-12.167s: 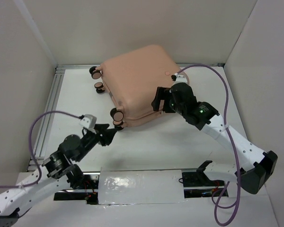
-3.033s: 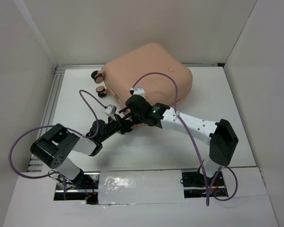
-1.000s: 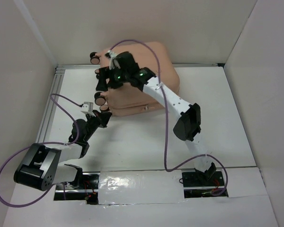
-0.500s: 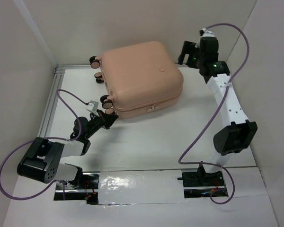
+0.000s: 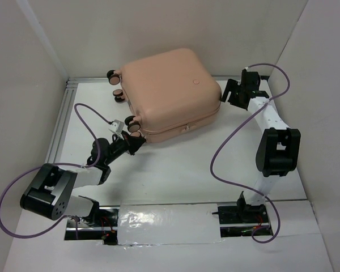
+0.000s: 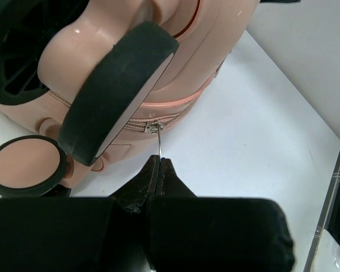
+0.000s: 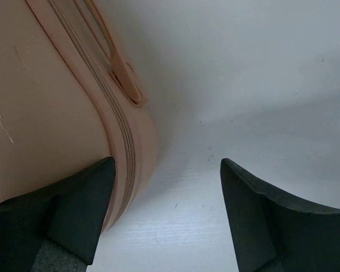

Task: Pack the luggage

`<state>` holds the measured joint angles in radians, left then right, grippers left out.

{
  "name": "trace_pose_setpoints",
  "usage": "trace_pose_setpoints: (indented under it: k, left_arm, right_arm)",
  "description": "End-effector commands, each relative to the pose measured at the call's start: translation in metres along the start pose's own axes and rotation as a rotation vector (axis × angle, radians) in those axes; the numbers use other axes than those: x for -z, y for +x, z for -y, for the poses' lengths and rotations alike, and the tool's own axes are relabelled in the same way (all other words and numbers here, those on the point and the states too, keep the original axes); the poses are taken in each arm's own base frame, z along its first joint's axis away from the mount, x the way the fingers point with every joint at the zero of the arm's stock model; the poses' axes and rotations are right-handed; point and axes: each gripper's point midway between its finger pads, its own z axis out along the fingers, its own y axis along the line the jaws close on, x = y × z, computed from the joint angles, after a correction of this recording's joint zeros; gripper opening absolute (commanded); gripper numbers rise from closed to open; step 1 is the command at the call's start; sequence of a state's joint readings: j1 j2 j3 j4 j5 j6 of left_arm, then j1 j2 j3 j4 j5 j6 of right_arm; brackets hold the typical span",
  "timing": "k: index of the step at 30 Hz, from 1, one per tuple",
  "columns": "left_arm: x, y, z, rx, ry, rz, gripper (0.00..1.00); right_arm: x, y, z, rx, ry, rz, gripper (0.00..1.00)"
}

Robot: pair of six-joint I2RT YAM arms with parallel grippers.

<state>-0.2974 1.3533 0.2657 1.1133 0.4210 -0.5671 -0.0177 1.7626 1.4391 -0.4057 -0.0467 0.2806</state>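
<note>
1. A peach-pink hard-shell suitcase, the luggage, lies flat and shut on the white table; its wheeled end sits directly ahead of the left gripper, its opposite corner just beside the right gripper.

2. The left gripper's jaws are pressed together on the thin metal zipper pull; the slider sits on the seam just beyond the fingertips, and a black-rimmed wheel looms above and to their left.

3. The right gripper is spread wide and holds nothing; the suitcase's rounded corner and its zipper track run along its left finger, bare table under its right; whether that finger touches the shell cannot be told.

4. The step in hand appears to be zipping the case closed; how much of the seam is already zipped cannot be told.

5. The next move likely calls for drawing the pull along the seam and round the wheel-side corner, keeping the pinch firm on so slim a tab; the case may slide on its wheels unless the right gripper braces the far corner.
</note>
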Motion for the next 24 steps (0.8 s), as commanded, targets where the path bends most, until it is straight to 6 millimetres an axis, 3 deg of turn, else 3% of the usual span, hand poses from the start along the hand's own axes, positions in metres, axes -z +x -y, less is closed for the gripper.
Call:
trace_pose_setpoints:
  k: [1, 5, 9, 14, 15, 19, 21, 22, 23, 24]
  left_arm:
    - [-0.01, -0.07, 0.047, -0.161, 0.179, 0.219, 0.0]
    - [-0.015, -0.063, 0.054, -0.174, 0.184, 0.2, 0.0]
    - [-0.025, -0.064, 0.075, -0.212, 0.238, 0.2, 0.0]
    - [-0.04, -0.057, 0.089, -0.206, 0.258, 0.194, 0.0]
    - [-0.043, -0.056, 0.091, -0.198, 0.242, 0.21, 0.0]
    - [-0.047, -0.05, 0.101, -0.177, 0.221, 0.24, 0.0]
    - [-0.051, -0.056, 0.104, -0.156, 0.195, 0.272, 0.0]
    - [-0.056, -0.047, 0.108, -0.147, 0.199, 0.253, 0.0]
    - [-0.06, -0.058, 0.113, -0.141, 0.187, 0.293, 0.0]
    - [-0.064, -0.056, 0.113, -0.142, 0.17, 0.297, 0.0]
  right_arm:
    - [-0.009, -0.023, -0.036, 0.067, -0.136, 0.099, 0.82]
    - [-0.013, -0.007, -0.071, 0.186, -0.248, 0.089, 0.77]
    - [-0.014, 0.023, -0.098, 0.252, -0.353, 0.044, 0.74]
    - [-0.011, 0.05, -0.116, 0.264, -0.439, 0.007, 0.69]
    - [-0.013, 0.066, -0.118, 0.27, -0.452, -0.023, 0.69]
    - [-0.005, 0.077, -0.131, 0.292, -0.479, -0.035, 0.69]
    - [-0.008, 0.086, -0.127, 0.265, -0.465, -0.052, 0.68]
    - [-0.004, 0.085, -0.132, 0.272, -0.475, -0.047, 0.68]
    - [-0.003, 0.086, -0.133, 0.259, -0.475, -0.05, 0.66]
    - [-0.003, 0.092, -0.135, 0.251, -0.478, -0.065, 0.64]
